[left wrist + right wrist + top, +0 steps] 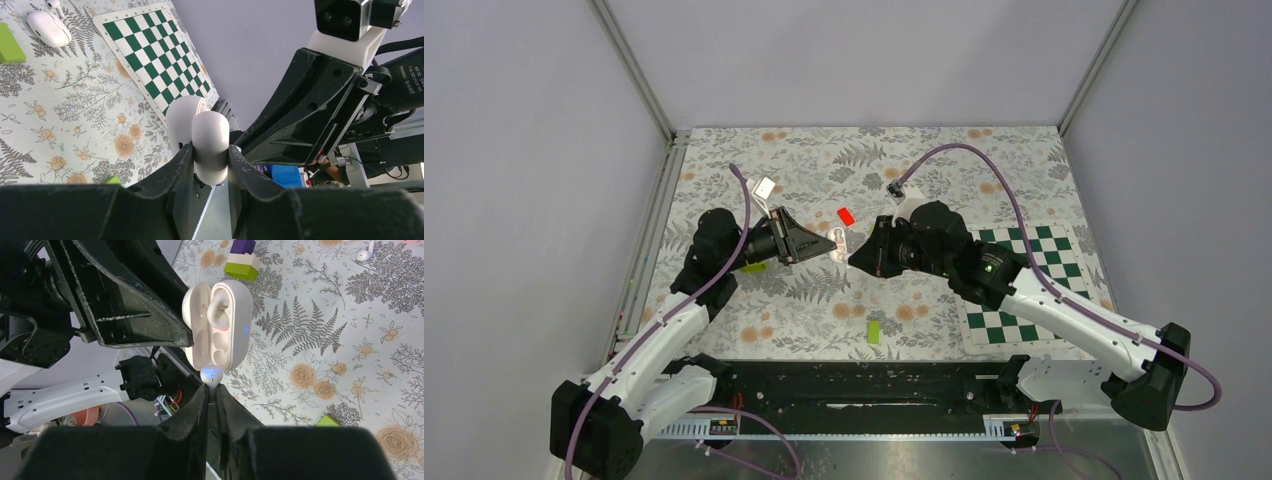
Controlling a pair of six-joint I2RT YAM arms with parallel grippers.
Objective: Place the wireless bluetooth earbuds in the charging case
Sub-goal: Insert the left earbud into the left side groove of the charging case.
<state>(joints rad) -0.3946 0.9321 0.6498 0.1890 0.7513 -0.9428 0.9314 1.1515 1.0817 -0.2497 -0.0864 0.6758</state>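
My left gripper [210, 150] is shut on the charging case [210, 135], a glossy white pebble held above the table. The right wrist view shows the case [232, 325] open, lid to the left, with one earbud [220, 300] seated in its upper socket and the lower socket empty. My right gripper [211, 387] is shut on the stem of a second earbud [211, 375], whose tip glows blue just below the case's lower edge. From above, the left gripper [836, 240] and right gripper [856, 258] meet tip to tip at mid-table.
A red block [845, 215] lies just behind the grippers, a green block [874, 330] in front. The checkered mat [1024, 290] lies under my right arm. A white pebble-shaped object [48, 28] rests on the floral cloth. Another loose earbud [365, 251] and a stacked block [240, 262] lie farther off.
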